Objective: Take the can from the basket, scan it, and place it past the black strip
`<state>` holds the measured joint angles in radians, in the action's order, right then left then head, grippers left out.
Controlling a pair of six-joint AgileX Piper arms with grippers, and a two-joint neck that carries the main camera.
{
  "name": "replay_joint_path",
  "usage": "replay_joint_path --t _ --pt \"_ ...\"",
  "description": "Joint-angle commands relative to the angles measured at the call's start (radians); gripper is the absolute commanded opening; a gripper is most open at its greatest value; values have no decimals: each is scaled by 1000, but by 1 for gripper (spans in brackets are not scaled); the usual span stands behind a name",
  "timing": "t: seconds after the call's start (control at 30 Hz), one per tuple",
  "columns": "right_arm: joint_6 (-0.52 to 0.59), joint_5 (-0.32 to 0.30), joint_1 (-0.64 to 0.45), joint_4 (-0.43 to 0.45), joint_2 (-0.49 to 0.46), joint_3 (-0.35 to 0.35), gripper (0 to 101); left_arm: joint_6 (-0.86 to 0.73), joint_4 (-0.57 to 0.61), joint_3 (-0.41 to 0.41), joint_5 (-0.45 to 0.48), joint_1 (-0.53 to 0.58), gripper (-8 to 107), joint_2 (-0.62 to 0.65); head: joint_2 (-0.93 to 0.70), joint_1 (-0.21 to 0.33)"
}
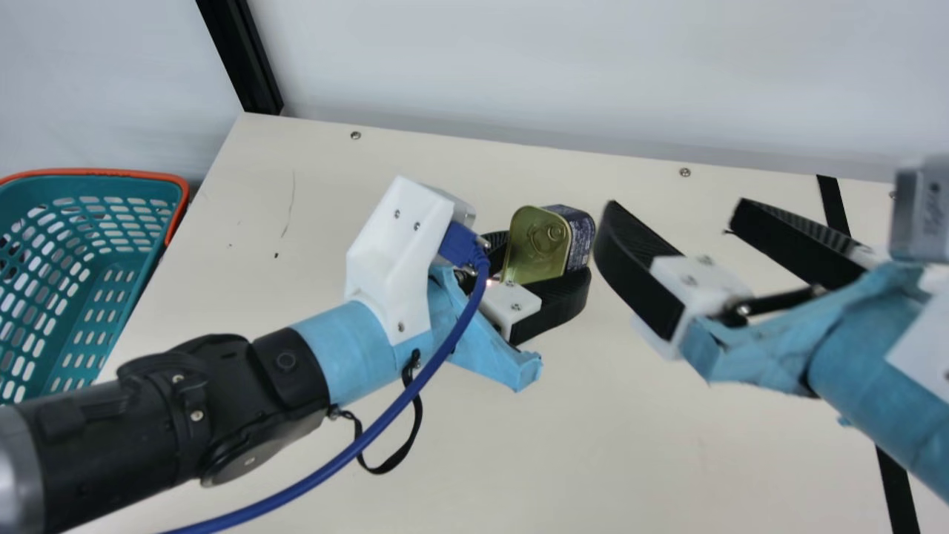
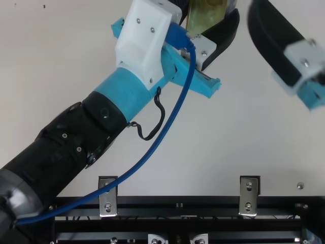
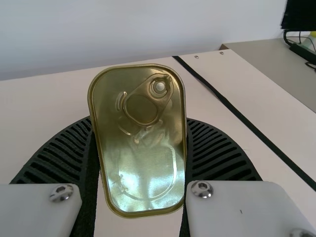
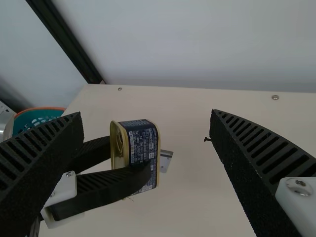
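Main view. Landmark: the can [image 1: 537,245]. The left gripper [image 1: 549,256] has its ribbed fingers closed on the can, one along each side; a gold end face with a pull ring shows. The right gripper [image 1: 676,207] is to the right of the can, near it, fingers spread wide. The basket [image 1: 95,172], teal with an orange rim, is well apart from the can, to its left. The black strip [image 1: 835,208] crosses the table [image 1: 630,445] to the right of the can, passing under the right arm. Blue cable [image 1: 437,374] passes just beside the can, over the left arm.

Top view. Can partly visible at the upper edge, pinched in the left gripper. One finger of the right gripper near it.

Left wrist view. Can squeezed between both ribbed fingers, slightly tilted, gold face and pull ring toward the camera. Black strip on the table past the can, apart from it.

Right wrist view. Right gripper's own fingers far apart; the can farther off, dark printed side showing, in the left gripper's grasp. Part of the basket well beyond the can.
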<state>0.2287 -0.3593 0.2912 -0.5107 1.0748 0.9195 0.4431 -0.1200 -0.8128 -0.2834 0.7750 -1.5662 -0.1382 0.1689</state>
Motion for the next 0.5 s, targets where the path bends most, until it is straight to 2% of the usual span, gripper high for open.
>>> replay_joint_path --t 0.0,0.23,0.47 --pt "55 -26 -9 -101 43 36 101 0 0 0 0 0 10 0 9 8" --pt "226 -107 -75 -283 130 106 101 0 0 0 0 0 10 0 9 8" --pt "370 -187 -135 -393 206 136 101 0 0 0 0 0 10 0 9 8"
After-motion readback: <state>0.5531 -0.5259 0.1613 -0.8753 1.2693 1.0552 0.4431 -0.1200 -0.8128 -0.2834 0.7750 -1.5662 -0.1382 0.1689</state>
